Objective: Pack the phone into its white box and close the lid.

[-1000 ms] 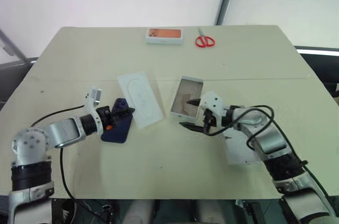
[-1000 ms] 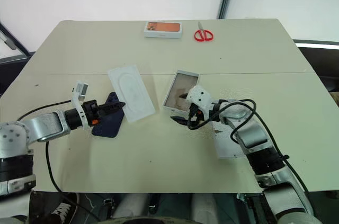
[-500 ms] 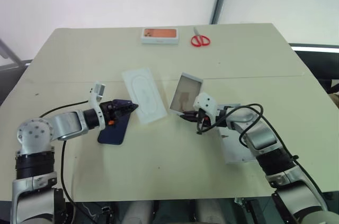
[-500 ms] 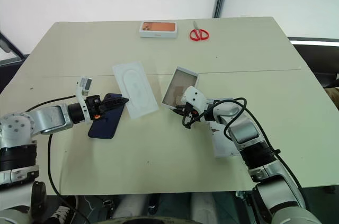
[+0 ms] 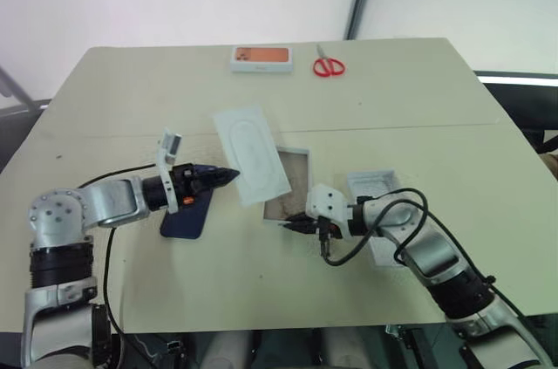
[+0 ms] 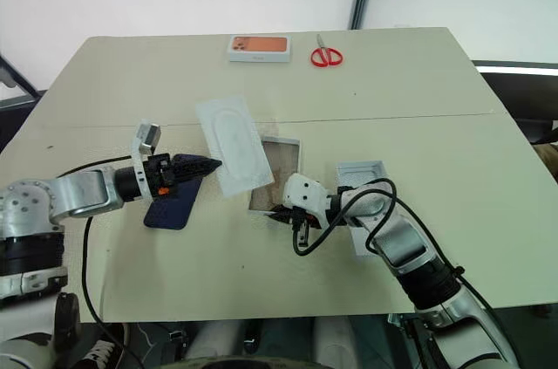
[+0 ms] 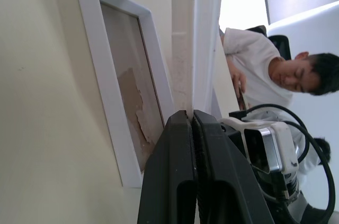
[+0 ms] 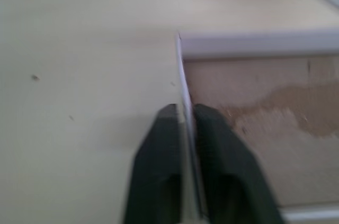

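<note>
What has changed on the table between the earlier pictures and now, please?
The right gripper has closed on the white box's wall and dragged it nearer the robot. The left gripper, shut on the insert card, has lifted it toward the box. The phone, lid, scissors and orange-topped box stayed put.

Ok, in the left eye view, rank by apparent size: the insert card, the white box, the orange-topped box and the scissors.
1. Insert card, raised off the table by the left tool, so nearer the camera.
2. White box, partly hidden by the card; its rank against the card is unsure.
3. Orange-topped box.
4. Red scissors.
</note>
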Controlling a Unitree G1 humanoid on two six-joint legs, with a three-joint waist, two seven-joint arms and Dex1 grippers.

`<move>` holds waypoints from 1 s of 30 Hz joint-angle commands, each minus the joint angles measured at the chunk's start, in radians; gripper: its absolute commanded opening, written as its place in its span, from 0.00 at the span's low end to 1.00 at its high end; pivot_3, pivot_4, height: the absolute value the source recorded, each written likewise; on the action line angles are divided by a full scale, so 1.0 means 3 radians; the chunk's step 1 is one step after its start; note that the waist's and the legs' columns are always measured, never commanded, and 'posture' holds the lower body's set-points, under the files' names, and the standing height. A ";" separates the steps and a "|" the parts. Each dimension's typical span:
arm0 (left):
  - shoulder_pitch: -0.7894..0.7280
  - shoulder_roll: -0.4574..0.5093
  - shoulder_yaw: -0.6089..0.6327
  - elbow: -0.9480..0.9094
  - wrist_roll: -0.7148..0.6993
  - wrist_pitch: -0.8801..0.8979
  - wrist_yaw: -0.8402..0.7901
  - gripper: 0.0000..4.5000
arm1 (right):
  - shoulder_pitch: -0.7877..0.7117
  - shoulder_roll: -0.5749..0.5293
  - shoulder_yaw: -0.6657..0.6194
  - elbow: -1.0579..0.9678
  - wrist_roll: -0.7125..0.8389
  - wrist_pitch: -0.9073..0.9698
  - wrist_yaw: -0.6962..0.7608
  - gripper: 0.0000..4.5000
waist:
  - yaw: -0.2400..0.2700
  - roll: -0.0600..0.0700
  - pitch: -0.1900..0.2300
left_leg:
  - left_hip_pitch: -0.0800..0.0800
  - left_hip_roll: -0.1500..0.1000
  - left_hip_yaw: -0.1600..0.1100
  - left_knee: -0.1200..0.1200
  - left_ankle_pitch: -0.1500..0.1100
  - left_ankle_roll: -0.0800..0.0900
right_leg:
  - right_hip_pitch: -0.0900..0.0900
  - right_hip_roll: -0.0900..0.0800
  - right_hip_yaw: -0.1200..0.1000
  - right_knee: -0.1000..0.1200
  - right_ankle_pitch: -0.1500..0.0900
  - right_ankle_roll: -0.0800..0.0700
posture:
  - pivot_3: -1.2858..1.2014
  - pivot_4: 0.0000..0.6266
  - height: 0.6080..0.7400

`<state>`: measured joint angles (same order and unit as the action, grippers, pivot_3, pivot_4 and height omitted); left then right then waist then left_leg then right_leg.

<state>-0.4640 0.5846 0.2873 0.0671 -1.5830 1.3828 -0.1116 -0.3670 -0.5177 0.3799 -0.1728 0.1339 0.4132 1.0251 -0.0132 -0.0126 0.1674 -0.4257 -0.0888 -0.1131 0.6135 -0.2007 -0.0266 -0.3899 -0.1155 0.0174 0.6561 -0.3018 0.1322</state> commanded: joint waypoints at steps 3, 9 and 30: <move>-0.0041 0.0064 -0.0067 -0.0032 0.0105 0.0002 -0.0159 0.00 | 0.0034 -0.0147 -0.0196 -0.0286 0.0098 0.0025 -0.0004 0.75 | 0.0008 0.0000 0.0000 | 0.0000 -0.0001 0.0000 0.0001 0.0000 0.0000 | -0.0001 -0.0001 -0.0001 0.0000 0.0000 0.0000 | 0.52 0.24 1.00; -0.0258 0.0096 -0.0264 0.0138 0.0439 0.0058 -0.0590 0.00 | 0.0257 -0.0515 -0.0791 -0.0683 0.0584 0.0324 0.0107 0.83 | 0.0023 -0.0001 0.0001 | -0.0001 -0.0003 -0.0001 0.0001 0.0000 0.0000 | 0.0002 -0.0002 -0.0003 0.0000 0.0000 0.0000 | 0.52 0.24 1.00; -0.1240 -0.0099 -0.1473 0.1416 0.2467 -0.0417 -0.2771 0.00 | 0.0591 -0.0596 -0.1283 -0.0601 0.0709 0.0021 -0.0298 0.83 | 0.0004 -0.0006 0.0004 | -0.0003 -0.0002 0.0003 -0.0001 0.0000 0.0002 | 0.0000 0.0000 -0.0003 -0.0002 0.0000 0.0001 | 0.52 0.24 1.00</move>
<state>-0.8041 0.5591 -0.1502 0.4835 -0.8678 1.2742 -0.9018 -0.1826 -0.7049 0.0018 -0.3267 0.3394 0.4401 0.9459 -0.0121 -0.0145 0.1687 -0.4267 -0.0894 -0.1123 0.6133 -0.2008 -0.0261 -0.3897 -0.1156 0.0165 0.6555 -0.3019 0.1324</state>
